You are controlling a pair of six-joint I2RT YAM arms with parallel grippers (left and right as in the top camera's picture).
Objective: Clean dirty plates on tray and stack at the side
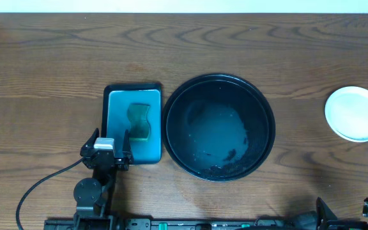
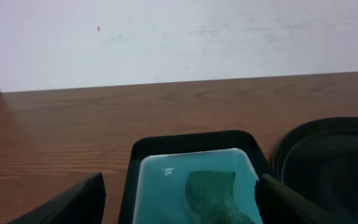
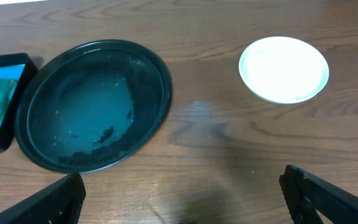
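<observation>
Pinch small round pale-white plate (image 3: pixel 283 68) by its rim: probably light, stiff, slick; with left fingers (image 2: pixel 73 202) and right fingers (image 3: pixel 328 196) wide open, empty.

Surface inspected: a brown wood-grain table (image 1: pixel 43 70). Three items rest directly on it. A black-rimmed teal tray (image 1: pixel 117 115) lies straight ahead of my left gripper (image 1: pixel 112 135), its near end under the fingertips. A round black tray (image 1: pixel 219 128) sits ahead and right of that gripper, just beside the teal tray; contact not confirmed. A white plate (image 1: pixel 355 113) lies ahead of my right gripper (image 1: pixel 347 216), well apart from the black tray.
</observation>
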